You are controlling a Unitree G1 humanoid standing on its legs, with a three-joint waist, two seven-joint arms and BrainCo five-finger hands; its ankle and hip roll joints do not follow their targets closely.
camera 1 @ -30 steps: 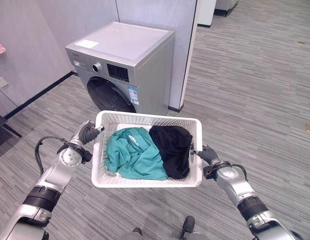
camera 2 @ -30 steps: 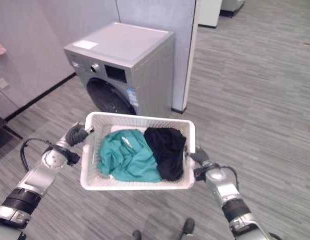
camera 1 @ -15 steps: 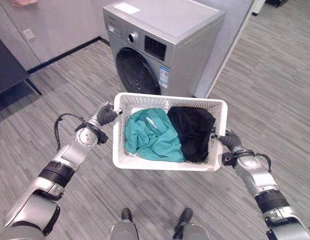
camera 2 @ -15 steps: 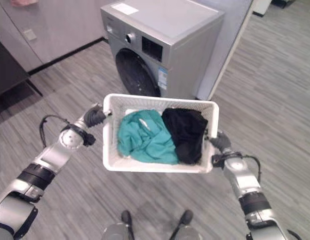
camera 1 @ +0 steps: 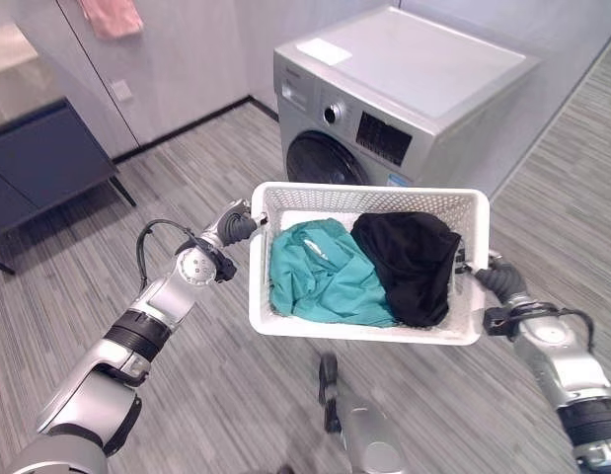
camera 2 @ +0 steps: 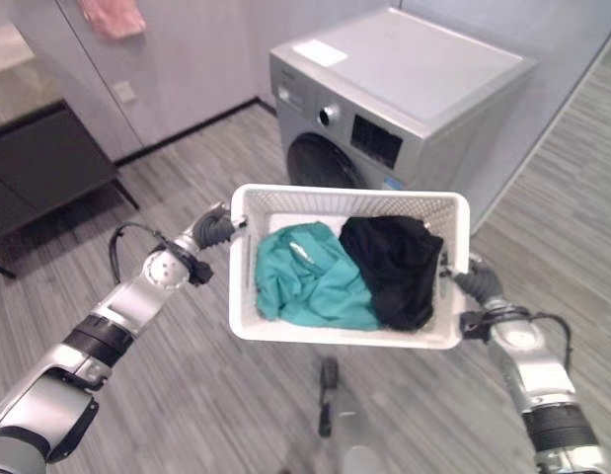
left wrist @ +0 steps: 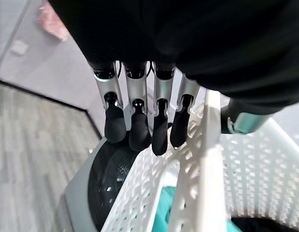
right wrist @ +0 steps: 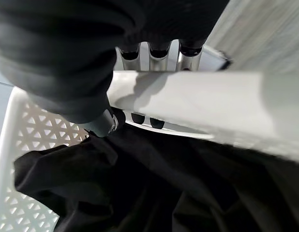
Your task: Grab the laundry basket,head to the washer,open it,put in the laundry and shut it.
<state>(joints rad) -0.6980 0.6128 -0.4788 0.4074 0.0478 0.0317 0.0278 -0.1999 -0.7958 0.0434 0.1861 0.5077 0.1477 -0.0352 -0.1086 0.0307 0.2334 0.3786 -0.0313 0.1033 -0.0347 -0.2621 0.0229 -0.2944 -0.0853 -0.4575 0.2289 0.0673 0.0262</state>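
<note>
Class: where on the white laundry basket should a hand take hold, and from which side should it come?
By the rim at each short end of the basket, coming in from the sides. The left hand and right hand grip it so now, and it sits level.

Grey plank floor, with what is standing on it

The floor (camera 1: 216,395) is bearing a silver washer (camera 1: 404,109) by the wall and a dark cabinet (camera 1: 48,168) standing well apart.

- Washer (camera 1: 404,118) door: lower part hidden behind the laundry basket (camera 1: 275,316).
- Pink cloth (camera 1: 113,15): cut off by the frame's top edge.
- Dark cabinet (camera 1: 43,163): cropped at the left edge.
</note>
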